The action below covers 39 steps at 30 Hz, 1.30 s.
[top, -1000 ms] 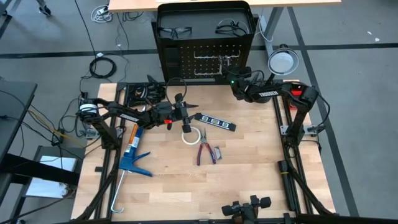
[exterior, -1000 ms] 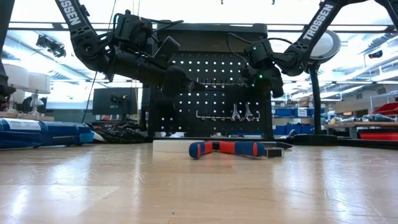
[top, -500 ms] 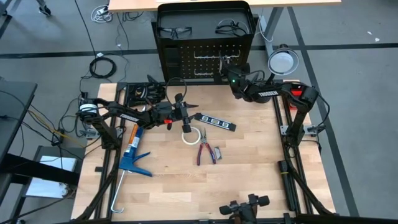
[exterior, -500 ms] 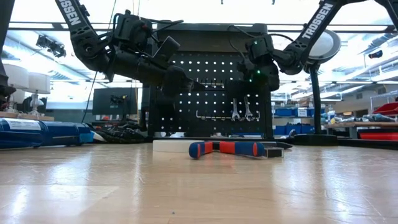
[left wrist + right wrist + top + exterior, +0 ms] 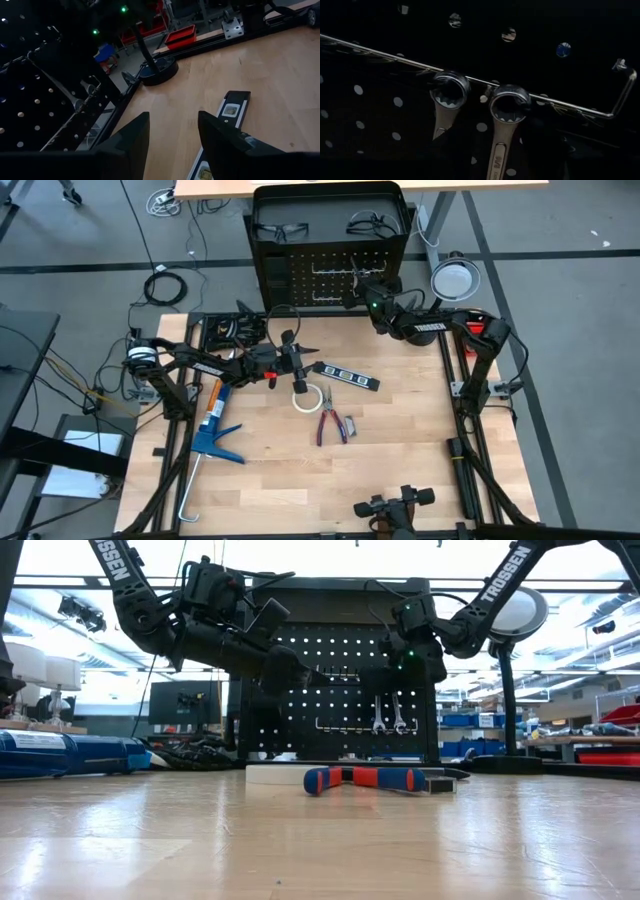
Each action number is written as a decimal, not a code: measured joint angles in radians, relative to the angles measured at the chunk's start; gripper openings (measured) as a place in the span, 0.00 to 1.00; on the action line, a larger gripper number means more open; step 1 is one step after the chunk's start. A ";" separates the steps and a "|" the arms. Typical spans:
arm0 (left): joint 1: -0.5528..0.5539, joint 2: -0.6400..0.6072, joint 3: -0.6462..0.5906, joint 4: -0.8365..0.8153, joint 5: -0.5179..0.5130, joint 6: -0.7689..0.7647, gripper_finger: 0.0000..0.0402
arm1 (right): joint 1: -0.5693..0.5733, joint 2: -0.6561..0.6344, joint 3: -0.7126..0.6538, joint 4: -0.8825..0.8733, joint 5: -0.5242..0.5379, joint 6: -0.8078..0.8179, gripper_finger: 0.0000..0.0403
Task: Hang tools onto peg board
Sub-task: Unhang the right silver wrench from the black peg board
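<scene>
Up against the peg board (image 5: 330, 270), the right gripper (image 5: 362, 288) is part open by one silver wrench (image 5: 504, 125), not gripping it; that wrench's ring is threaded on a wire hook (image 5: 530, 95) beside a second wrench (image 5: 447, 100). Both look stiff, slick and fairly heavy, best held mid-shank. Over the wooden table (image 5: 400, 470), the left gripper (image 5: 172, 137) hangs parted and empty above the black bar (image 5: 346, 374), near the tape roll (image 5: 306, 398) and pliers (image 5: 332, 423). Beyond are lab shelves.
</scene>
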 joint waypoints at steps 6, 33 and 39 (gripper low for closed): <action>0.000 0.000 0.000 0.000 0.000 0.000 0.43 | -0.016 -0.002 0.000 -0.002 -0.023 -0.002 0.41; 0.000 0.000 0.000 -0.001 0.000 0.000 0.43 | -0.024 -0.002 0.000 -0.006 -0.048 0.120 0.29; 0.000 0.000 0.000 -0.001 0.000 0.000 0.43 | -0.024 -0.002 0.000 -0.010 -0.047 0.116 0.20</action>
